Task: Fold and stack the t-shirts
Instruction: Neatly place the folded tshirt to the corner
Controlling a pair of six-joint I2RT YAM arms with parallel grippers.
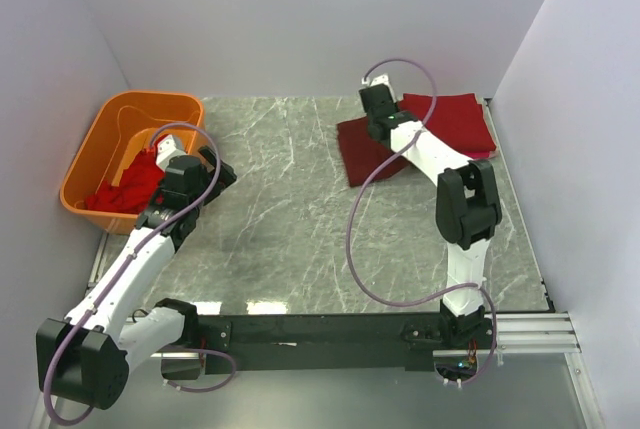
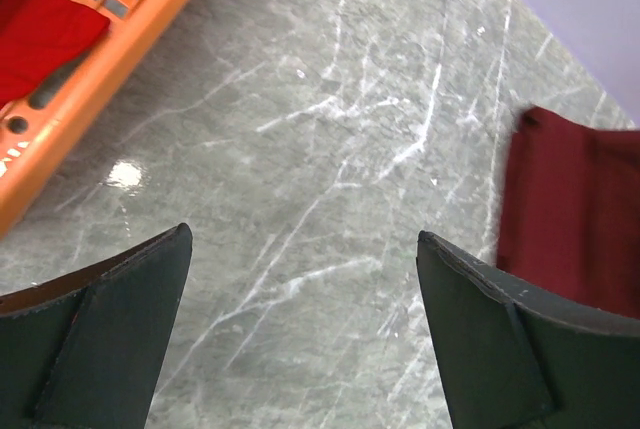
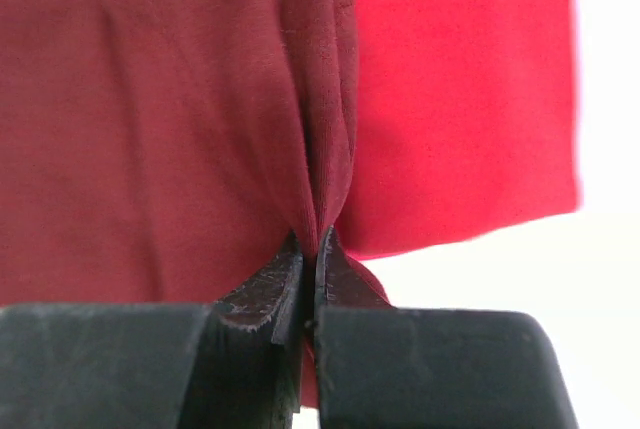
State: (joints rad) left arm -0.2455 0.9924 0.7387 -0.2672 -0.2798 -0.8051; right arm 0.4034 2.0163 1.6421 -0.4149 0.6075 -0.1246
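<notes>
Right wrist: pinches a fold of the maroon t-shirt [image 3: 150, 129] in the right gripper [image 3: 312, 249], far right on the table [image 1: 290, 209], touching a brighter red t-shirt [image 3: 460, 99]. Holds left gripper [image 2: 305, 249] wide near orange tub [image 2: 130, 39].

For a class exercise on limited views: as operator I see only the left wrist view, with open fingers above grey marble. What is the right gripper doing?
Observer: The right gripper is shut, pinching a raised fold of the dark maroon cloth t-shirt.
Operator: Is any other shirt there?
Observer: Yes, a folded, brighter red cloth t-shirt lies against the maroon one, on its right side.
</notes>
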